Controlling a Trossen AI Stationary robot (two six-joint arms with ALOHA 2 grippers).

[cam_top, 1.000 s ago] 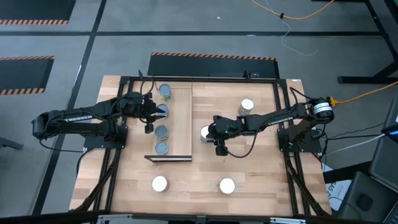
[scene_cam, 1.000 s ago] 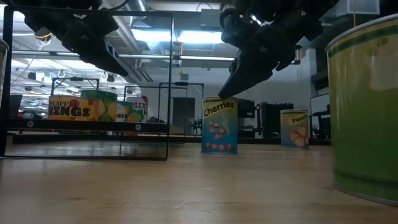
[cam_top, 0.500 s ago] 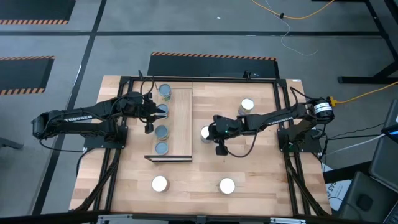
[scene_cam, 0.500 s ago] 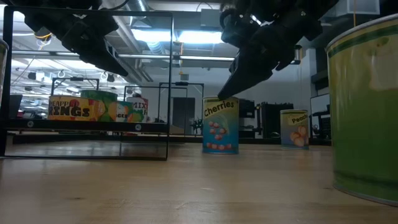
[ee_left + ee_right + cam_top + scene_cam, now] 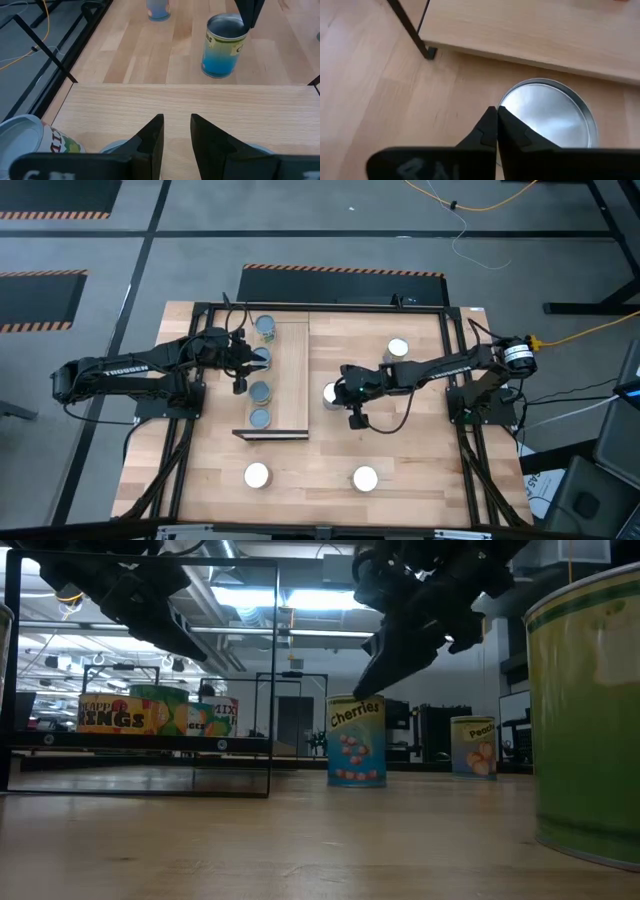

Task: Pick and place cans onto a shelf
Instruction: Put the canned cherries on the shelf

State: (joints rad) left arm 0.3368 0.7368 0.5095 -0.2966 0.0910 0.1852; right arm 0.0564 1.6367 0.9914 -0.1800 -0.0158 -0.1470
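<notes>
The shelf (image 5: pixel 288 375), a light-wood plank, carries several cans (image 5: pixel 260 391) in a row along its left side. My left gripper (image 5: pixel 176 125) hovers open above the shelf, between two of those cans, touching nothing. A blue cherries can (image 5: pixel 356 743) with a silver top (image 5: pixel 547 120) stands upright on the table just right of the shelf. My right gripper (image 5: pixel 496 114) is shut, its fingertips at the rim of that can's top. More cans stand on the table: one far right (image 5: pixel 397 350) and two near the front (image 5: pixel 257 475) (image 5: pixel 365 478). My right gripper's shut fingertips (image 5: pixel 366 696) stand at the rim of the cherries can's top (image 5: pixel 507 107), coming down at a slant from the table's right side. The thin rim is between the fingers. The can stands on the table.
A black metal frame (image 5: pixel 310 308) runs around the work area, and its thin post (image 5: pixel 410 27) stands by the shelf's corner. A large green can (image 5: pixel 590 710) stands close to the low camera. Bare tabletop (image 5: pixel 310 470) lies between the two front cans.
In the low view my right arm has shifted a little above the cherries can, its fingertips staying at the can's top rim. My left arm has kept still.
</notes>
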